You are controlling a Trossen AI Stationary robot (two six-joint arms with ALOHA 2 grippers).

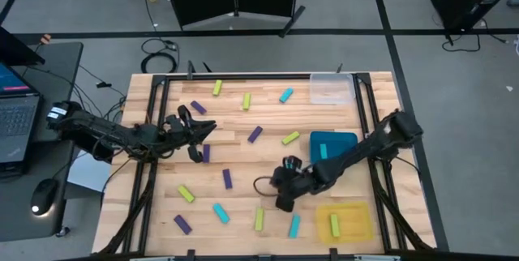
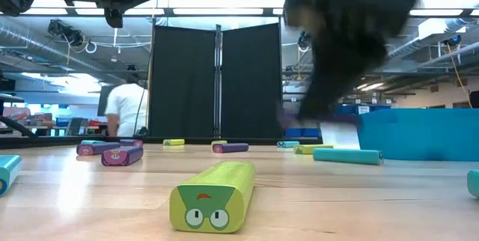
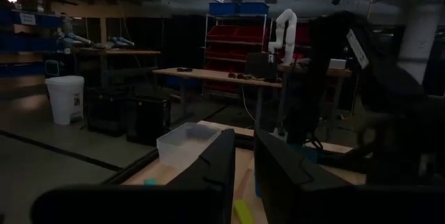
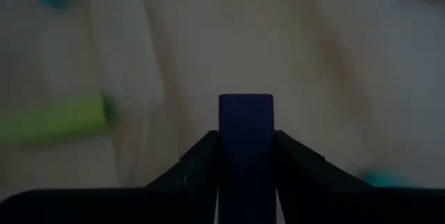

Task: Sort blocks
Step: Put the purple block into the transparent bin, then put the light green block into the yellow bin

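Pale wooden table (image 1: 243, 156) under me, blocks scattered across it. My right gripper (image 4: 246, 156) is clamped on a dark purple block (image 4: 246, 123), its long axis running straight out between my fingers, low over the table's middle front. Coloured trays sit on my right side: teal tray (image 1: 334, 143) just behind, yellow tray (image 1: 350, 219) just in front, clear tray (image 1: 332, 89) at the far edge. My left gripper (image 1: 197, 141) hangs narrowly parted, empty, over the left half.

Dark purple block (image 4: 246, 123), yellow-green block (image 2: 215, 194) with cartoon eyes, teal tray (image 1: 331, 143)
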